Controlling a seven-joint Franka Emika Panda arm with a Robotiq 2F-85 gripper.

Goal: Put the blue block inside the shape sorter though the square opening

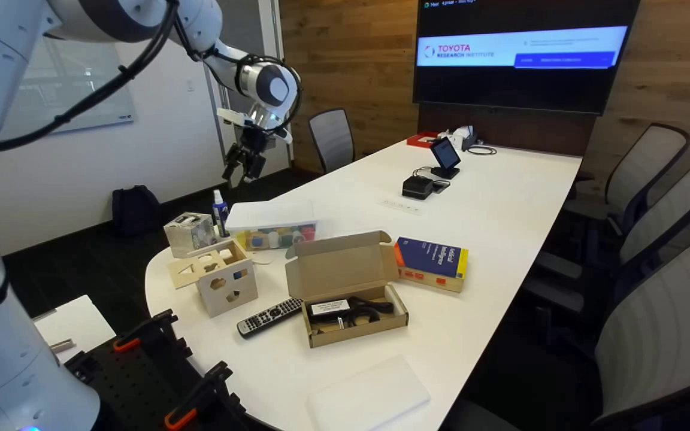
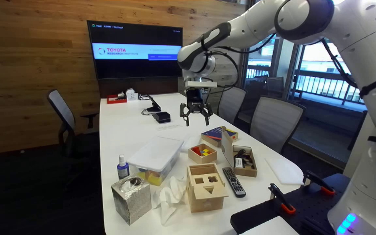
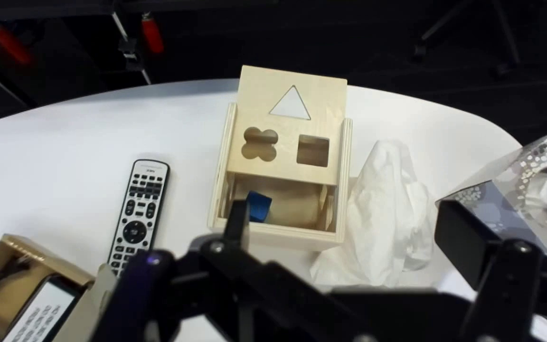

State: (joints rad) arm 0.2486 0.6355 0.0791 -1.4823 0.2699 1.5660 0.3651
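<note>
Bench (image 1: 501, 197) brightly and fairly evenly lit; floor (image 2: 41, 189) nearly black. Daylight enters through windows (image 2: 321, 58) at right in an exterior view, outdoors partly washed out. Pale reflections on whiteboard (image 1: 69, 78) at left. Screen (image 1: 521, 57) self-lit in both exterior views, smallest print illegible. Blue base lights (image 2: 346, 223) glow strongly. Nearest chair (image 1: 674, 323) stretched at frame edge. Wrist view: shape sorter (image 3: 287, 164) reasonably sharp, cavity dimmer than lid; hand (image 3: 349, 230), close to lens, dark and out of focus.
</note>
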